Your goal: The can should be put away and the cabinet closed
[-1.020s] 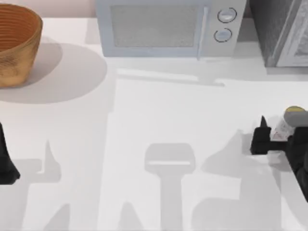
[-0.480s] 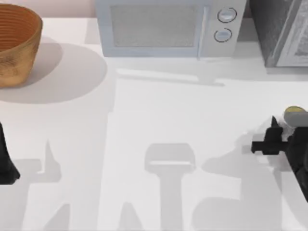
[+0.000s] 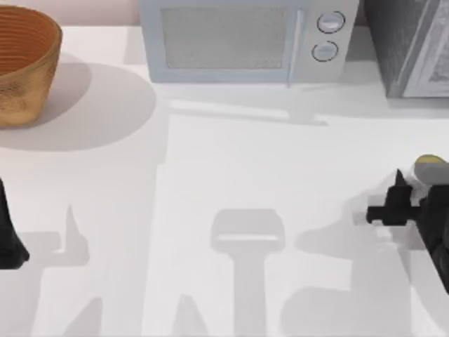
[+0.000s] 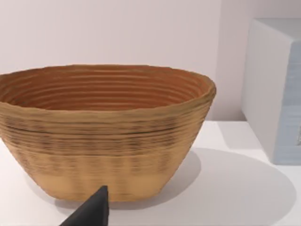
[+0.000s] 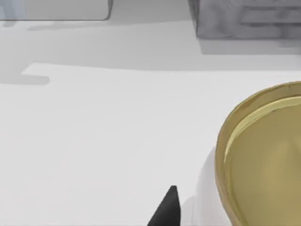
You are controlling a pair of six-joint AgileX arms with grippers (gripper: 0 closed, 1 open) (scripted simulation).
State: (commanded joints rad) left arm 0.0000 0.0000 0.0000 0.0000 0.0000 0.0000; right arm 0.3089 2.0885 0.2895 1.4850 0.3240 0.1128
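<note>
The right end effector [image 3: 401,200] has shifted rightward, now covering the can's [image 3: 429,168] white label.

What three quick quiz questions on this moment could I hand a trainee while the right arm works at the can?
1. True or false: the can lies inside the basket.
2. Which pincer is at the can? A) left pincer B) right pincer
3. Fill in: the microwave stands at the table's far edge, between the basket and the grey ____.

Key:
1. False. The can stands on the table near its right edge, far from the basket.
2. B. The left pincer is parked at the left edge.
3. cabinet.
</note>
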